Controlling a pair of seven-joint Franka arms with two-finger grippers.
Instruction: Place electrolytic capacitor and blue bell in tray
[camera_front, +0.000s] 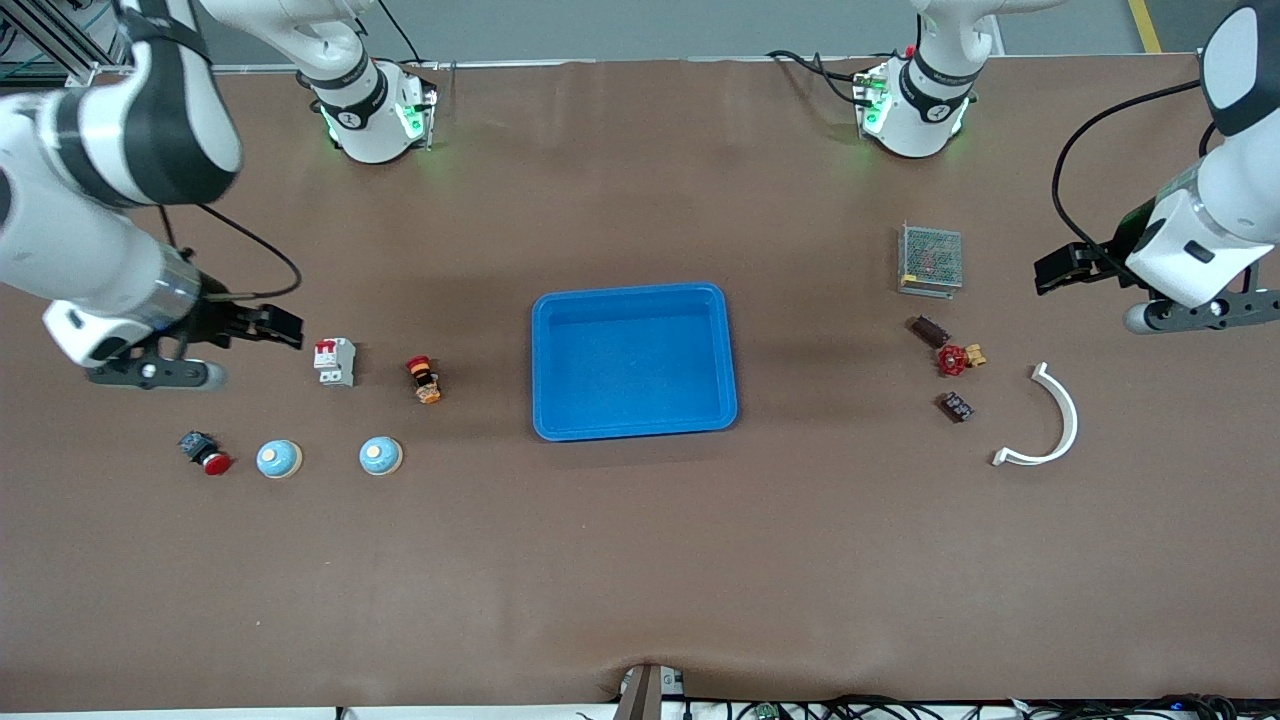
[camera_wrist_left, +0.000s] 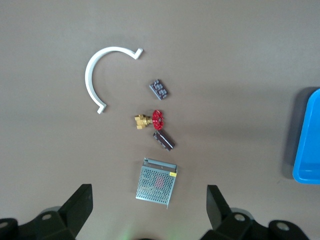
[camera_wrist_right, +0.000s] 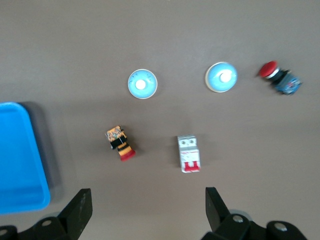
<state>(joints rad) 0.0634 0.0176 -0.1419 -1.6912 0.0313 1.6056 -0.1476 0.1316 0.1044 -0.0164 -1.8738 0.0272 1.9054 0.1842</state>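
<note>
The right gripper (camera_front: 285, 327) was held in the air over the surface (camera_front: 640, 560) at the right arm's end, just beside the white circuit breaker (camera_front: 335, 361); its fingers (camera_wrist_right: 75, 210) were spread wide apart, with nothing between them. Nearer the front camera a row of three small parts was laid out: a red-capped push button (camera_front: 205, 452), then two blue bells (camera_front: 279, 459) (camera_front: 381, 455), each a pale blue dome with a white centre. Between the circuit breaker and the tray an orange-and-black part with a red cap (camera_front: 424, 379) lay on its side.

The tray (camera_front: 634, 295) sat at the middle of the surface — bright blue, shallow, with nothing seen inside it.

Toward the left arm's end a cluster of parts was gathered. A metal mesh-covered box (camera_front: 930, 259) lay farthest from the front camera. Nearer than it came a dark brown block (camera_front: 928, 330), a brass valve with a red handwheel (camera_front: 957, 358), and a second small dark block (camera_front: 957, 406). Beside these, a curved white plastic clip (camera_front: 1050, 422) was found. No part could be picked out with certainty as an electrolytic capacitor.

The left gripper (camera_front: 1058, 270) was held in the air over the surface at the left arm's end, near the mesh box — its fingers (camera_wrist_left: 77, 207) likewise set wide apart and holding nothing.
</note>
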